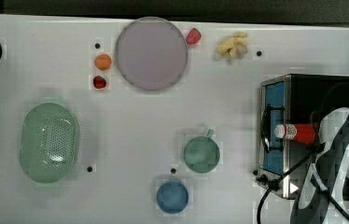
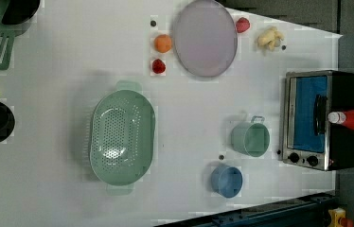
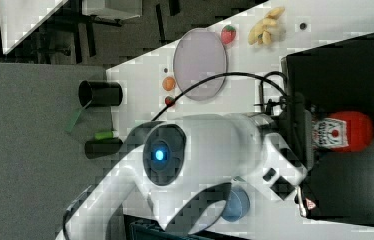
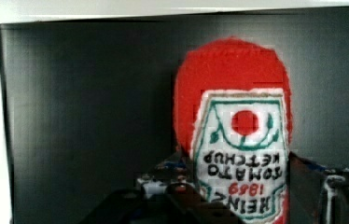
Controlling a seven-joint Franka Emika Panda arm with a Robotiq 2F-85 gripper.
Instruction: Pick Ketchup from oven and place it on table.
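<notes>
Ketchup, soft red plush bottle (image 4: 238,140), lying atop boxy black toaster oven (image 1: 324,91), flanked by half-closed gripper (image 4: 238,205); grip unconfirmed. Squeeze squarely across the label, then lift straight up.

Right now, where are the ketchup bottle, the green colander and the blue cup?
ketchup bottle (image 1: 302,132): top view, red body on the oven.
green colander (image 2: 122,137): left view, perforated floor.
blue cup (image 1: 172,196): top view, inside of the cup.

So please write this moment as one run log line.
phase: grasp | gripper: closed around ketchup | ketchup: lying on top of oven | table: placement not yet done
</notes>
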